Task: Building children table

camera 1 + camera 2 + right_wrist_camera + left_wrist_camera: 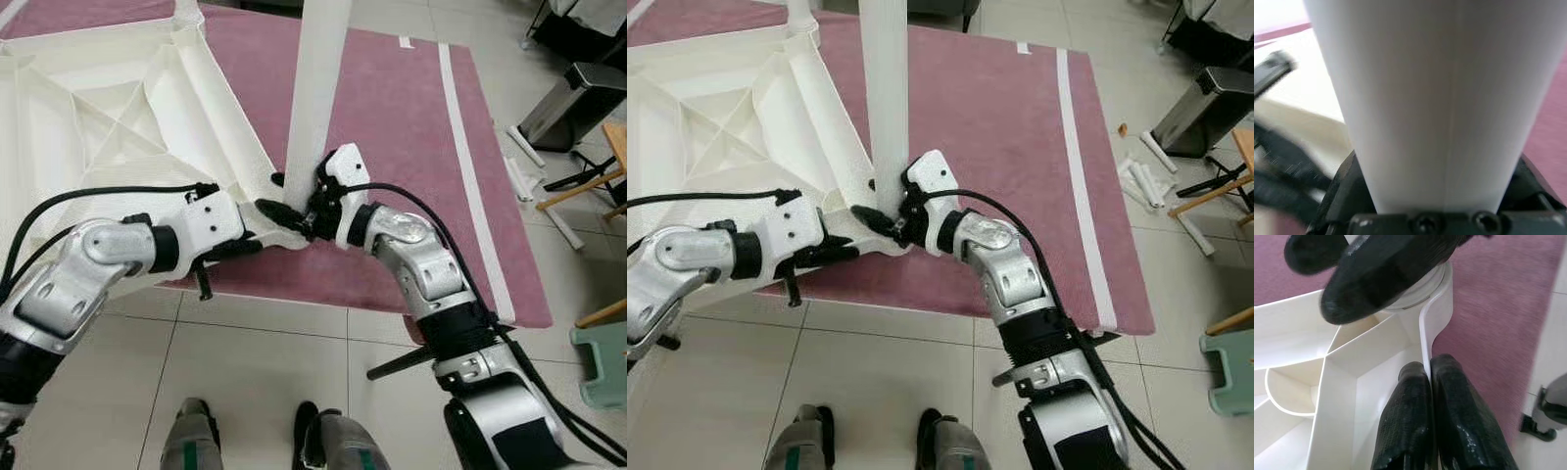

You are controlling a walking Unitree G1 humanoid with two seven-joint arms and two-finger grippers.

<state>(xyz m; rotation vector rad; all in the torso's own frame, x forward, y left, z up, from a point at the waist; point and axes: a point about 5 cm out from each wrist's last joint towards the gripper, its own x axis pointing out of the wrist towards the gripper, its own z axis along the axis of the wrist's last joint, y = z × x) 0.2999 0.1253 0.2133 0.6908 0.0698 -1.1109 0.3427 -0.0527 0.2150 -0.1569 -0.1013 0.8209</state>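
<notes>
Feet of the robot stand on pale floor tiles (265,382) at the near edge, and just beyond them the two arms meet at one corner of an upturned white moulded-plastic children's table top (108,108), which lies ribbed side up on a plum-coloured rug (402,127).

Nearest of the two, the left tool (1427,377) has its two black fingers pressed together on the thin outer rim wall of that table top, one finger inside the rim and one outside it. Just ahead of its tips sits the round corner socket (1425,284), with the rug off to its outer side.

Meeting it from the other side, the right tool (294,211) is clamped round the base of a long white tapering plastic table leg (315,88), which stands upright in that corner socket. In the right wrist view the leg (1435,98) rises straight out from between the tool's black jaws.

Farther off, past the rug's white-striped far-right edge, several loose white tubes (524,162) lie on the tiles beside a grey metal bin (578,98).
</notes>
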